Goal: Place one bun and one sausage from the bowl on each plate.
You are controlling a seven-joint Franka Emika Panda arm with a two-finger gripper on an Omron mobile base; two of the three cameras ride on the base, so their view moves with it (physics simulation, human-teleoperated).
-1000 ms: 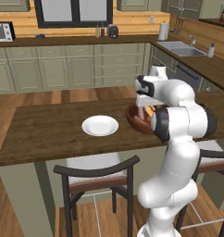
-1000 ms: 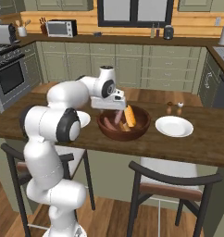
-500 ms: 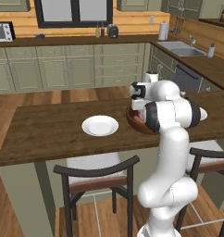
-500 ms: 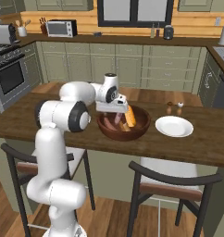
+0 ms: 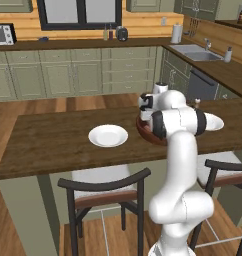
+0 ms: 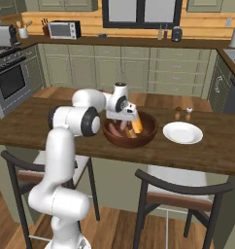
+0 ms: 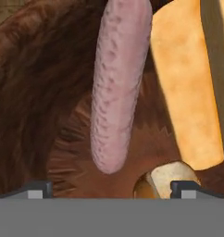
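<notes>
Claw (image 7: 109,187) now lower in bowl (image 6: 147,132), spread astride sausage (image 7: 117,88).

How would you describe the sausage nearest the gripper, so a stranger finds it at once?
On the wooden island counter, find the big brown bowl beside a white plate. Inside lies the sausage: pink and thin, unlike the thicker orange bun next to it.

No text, label, brand, number or sign could be read anywhere. The microwave (image 6: 64,30) at the upper left of the right base view showed a dark door and a pale panel, too small to make out any marking. The bottles (image 5: 107,34) on the back counter, upper middle of the left base view, were likewise too small to tell whether they bore print.
</notes>
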